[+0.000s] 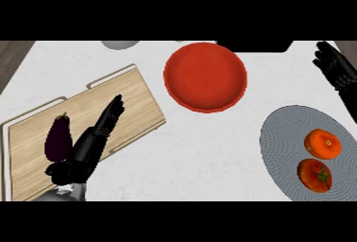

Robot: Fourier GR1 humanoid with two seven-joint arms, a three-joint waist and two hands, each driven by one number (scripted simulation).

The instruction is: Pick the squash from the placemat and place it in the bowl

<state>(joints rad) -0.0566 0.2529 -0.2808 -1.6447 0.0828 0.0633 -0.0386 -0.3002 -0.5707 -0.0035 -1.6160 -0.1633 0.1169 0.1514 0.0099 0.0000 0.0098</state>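
Observation:
Two round fruits lie on the grey oval placemat (286,142) at the right: an orange squash-like one (323,143) and, just below it, a redder one with a green stem (315,175). The red bowl (205,76) stands at the top centre with nothing in it. My right hand (335,66) is at the upper right edge, above the placemat and right of the bowl, fingers relaxed and holding nothing. Stretched over the wooden board at the left, my left hand (97,137) has straight fingers and holds nothing.
A wooden cutting board (132,101) fills the left side, with a dark purple eggplant (59,138) on it right beside my left hand. A grey round object (120,44) and a black object (254,46) sit at the far edge. White counter separates bowl and placemat.

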